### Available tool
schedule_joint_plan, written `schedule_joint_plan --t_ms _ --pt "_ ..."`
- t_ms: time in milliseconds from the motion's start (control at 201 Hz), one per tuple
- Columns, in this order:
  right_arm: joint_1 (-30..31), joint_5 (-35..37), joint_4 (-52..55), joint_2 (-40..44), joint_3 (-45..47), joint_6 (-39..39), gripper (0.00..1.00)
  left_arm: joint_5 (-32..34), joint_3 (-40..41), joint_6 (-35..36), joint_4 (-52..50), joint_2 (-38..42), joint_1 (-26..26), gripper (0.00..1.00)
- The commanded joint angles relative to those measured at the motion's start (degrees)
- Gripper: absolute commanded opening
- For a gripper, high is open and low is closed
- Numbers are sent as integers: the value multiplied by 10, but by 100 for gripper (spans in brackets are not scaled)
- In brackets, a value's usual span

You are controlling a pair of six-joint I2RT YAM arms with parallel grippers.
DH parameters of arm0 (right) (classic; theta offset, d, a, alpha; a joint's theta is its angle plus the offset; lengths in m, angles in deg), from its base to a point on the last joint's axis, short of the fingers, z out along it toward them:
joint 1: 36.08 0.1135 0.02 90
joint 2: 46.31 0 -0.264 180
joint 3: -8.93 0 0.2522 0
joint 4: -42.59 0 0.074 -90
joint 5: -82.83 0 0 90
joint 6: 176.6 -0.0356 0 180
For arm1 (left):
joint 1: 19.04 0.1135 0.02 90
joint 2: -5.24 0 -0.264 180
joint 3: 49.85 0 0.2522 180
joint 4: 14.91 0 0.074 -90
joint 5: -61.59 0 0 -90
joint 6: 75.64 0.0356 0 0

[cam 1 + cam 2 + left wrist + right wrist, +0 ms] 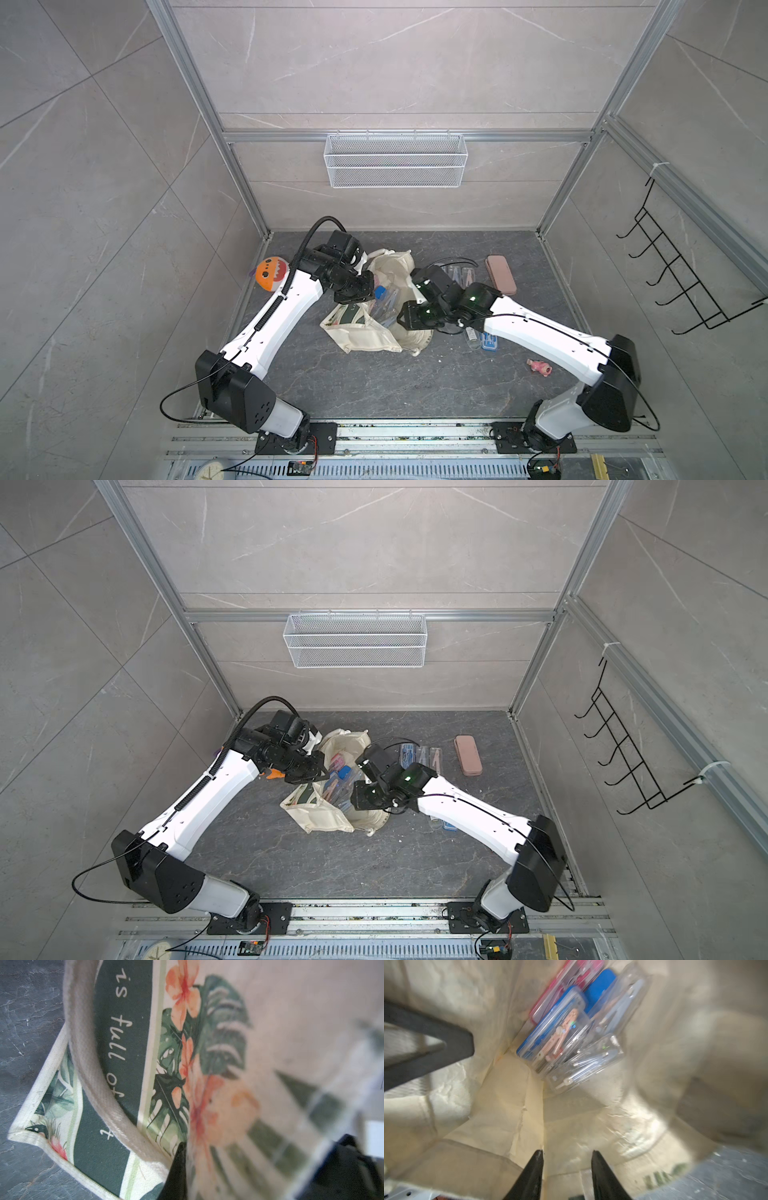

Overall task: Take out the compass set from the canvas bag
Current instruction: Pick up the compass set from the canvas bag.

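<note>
Cream floral canvas bag is pinched by left gripper. Empty, parted right gripper should be centred on clear-cased compass set, at ten o'clock.

A canvas bag is seen lying open on the table, with clear cases shown inside. The left gripper is set at its rim, the right gripper over its mouth.
</note>
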Motion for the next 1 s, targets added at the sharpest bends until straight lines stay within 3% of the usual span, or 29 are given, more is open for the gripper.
schedule_joint_plan --t_ms 0,209,429,623,992 --pt "29 -34 -3 -55 -28 23 41 -10 -21 -12 11 1 0 0" --pt "72 -105 -27 -122 -62 59 41 10 -16 -23 13 9 0 0" --pt "87 -141 -48 -121 -48 66 41 28 -26 -20 -2 20 0 0" --pt "88 -161 -85 -114 -23 41 41 16 -13 -18 -7 29 0 0" --pt "102 -168 -73 -145 -77 37 42 23 -19 -8 8 31 0 0"
